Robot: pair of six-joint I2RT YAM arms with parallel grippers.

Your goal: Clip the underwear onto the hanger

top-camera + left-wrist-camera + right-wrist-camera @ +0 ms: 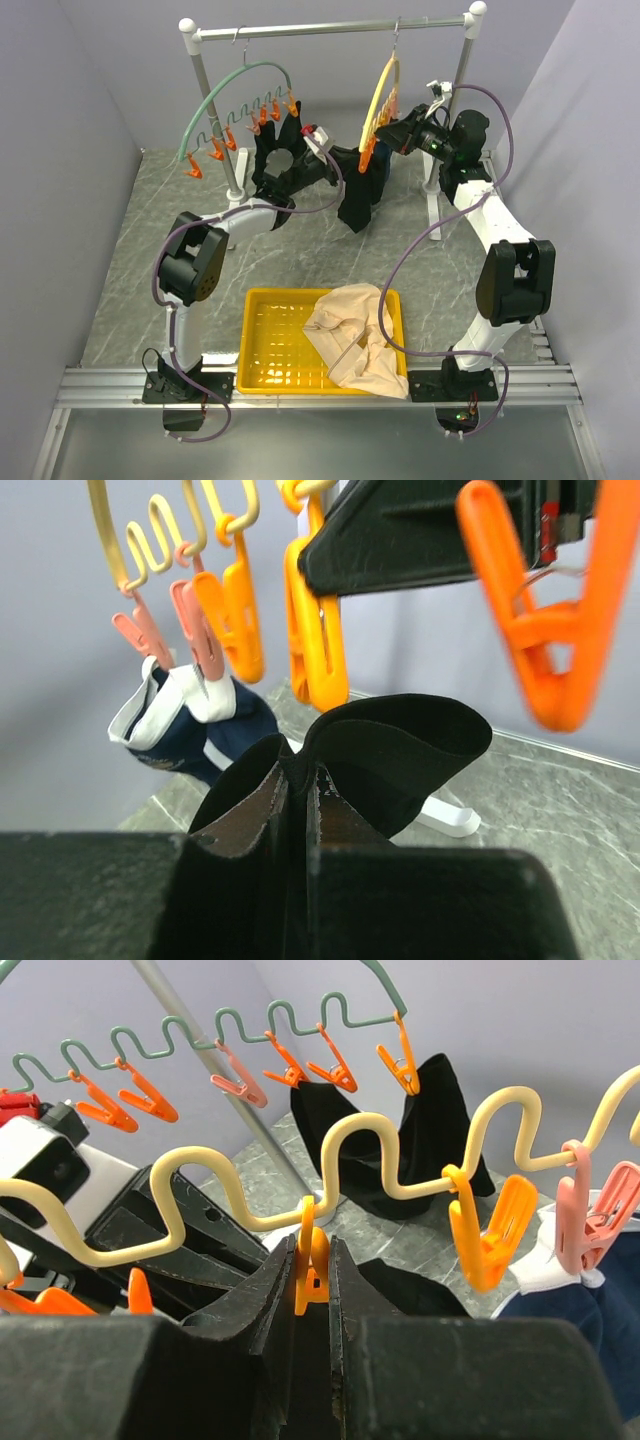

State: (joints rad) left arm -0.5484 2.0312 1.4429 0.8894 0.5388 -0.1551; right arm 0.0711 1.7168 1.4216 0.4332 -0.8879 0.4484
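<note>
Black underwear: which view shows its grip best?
Left wrist: the black underwear fold sits pinched in the left gripper, close up. Top external shows it hanging small between the arms; right wrist shows only a dark sliver.

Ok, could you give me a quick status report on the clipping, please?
Left fingers shut on the underwear, held under the hanger. Right fingers pinching an orange clip. Navy garment clipped alongside.
</note>
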